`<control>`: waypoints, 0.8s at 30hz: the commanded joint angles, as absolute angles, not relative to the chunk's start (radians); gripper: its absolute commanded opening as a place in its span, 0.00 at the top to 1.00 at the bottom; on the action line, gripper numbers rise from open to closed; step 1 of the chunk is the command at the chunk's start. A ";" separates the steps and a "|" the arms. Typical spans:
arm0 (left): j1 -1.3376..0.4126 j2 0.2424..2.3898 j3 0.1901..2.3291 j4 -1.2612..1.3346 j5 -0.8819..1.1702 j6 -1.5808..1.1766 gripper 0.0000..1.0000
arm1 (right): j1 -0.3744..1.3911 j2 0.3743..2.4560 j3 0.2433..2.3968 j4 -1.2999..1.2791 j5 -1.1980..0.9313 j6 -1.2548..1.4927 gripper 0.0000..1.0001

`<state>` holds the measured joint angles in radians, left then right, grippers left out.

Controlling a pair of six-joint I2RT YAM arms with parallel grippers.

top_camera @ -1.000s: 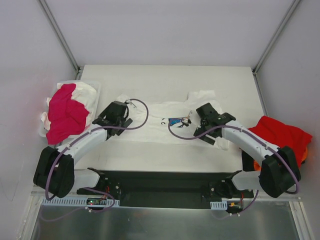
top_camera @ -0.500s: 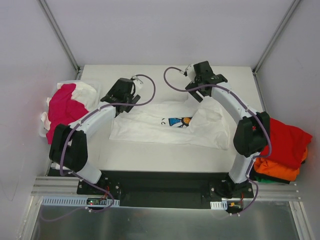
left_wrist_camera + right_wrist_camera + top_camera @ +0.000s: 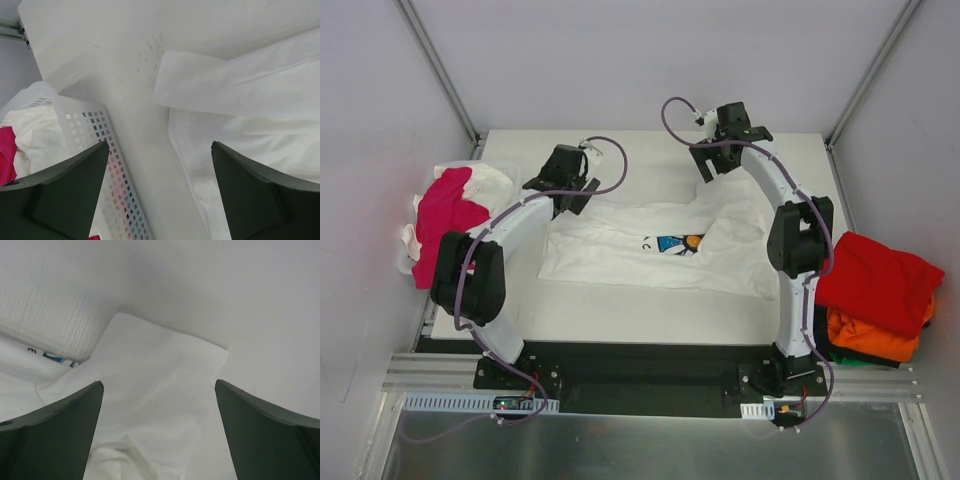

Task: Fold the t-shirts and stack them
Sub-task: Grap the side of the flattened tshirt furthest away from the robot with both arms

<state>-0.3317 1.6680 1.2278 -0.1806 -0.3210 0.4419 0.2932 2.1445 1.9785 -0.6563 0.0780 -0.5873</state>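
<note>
A white t-shirt (image 3: 655, 255) with a small blue print lies spread on the table, not folded. My left gripper (image 3: 570, 195) is open and empty above the shirt's far left sleeve (image 3: 235, 85), beside the basket. My right gripper (image 3: 715, 170) is open and empty above the far right sleeve (image 3: 150, 355). A magenta-pink t-shirt (image 3: 445, 220) and white cloth (image 3: 490, 185) lie in the basket at the left. A red t-shirt (image 3: 875, 275) lies on an orange one (image 3: 865, 335) in a pile at the right.
A white perforated basket (image 3: 87, 127) stands at the table's left edge, close to my left gripper. White walls close in the table on the far, left and right sides. The black arm base rail (image 3: 650, 365) runs along the near edge.
Both grippers moved from the shirt's middle to its far edge. The shirt stayed spread about as before. Over the last half second the left arm shifted only slightly, the right arm more.
</note>
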 commanded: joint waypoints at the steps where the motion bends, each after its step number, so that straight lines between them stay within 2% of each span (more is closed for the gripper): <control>1: -0.324 1.715 1.281 -0.183 -0.290 0.399 0.16 | 0.273 2.241 2.111 -0.692 -0.058 -0.489 0.01; 24: -0.304 1.830 1.301 -0.179 -0.275 0.361 0.17 | 0.249 2.368 2.184 -0.756 -0.215 -0.453 0.09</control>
<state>-0.3248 1.8210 1.2564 -0.1810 -0.2859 0.3832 0.2573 2.3363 2.1212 -0.7521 -0.1661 -0.4908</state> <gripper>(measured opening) 0.829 0.912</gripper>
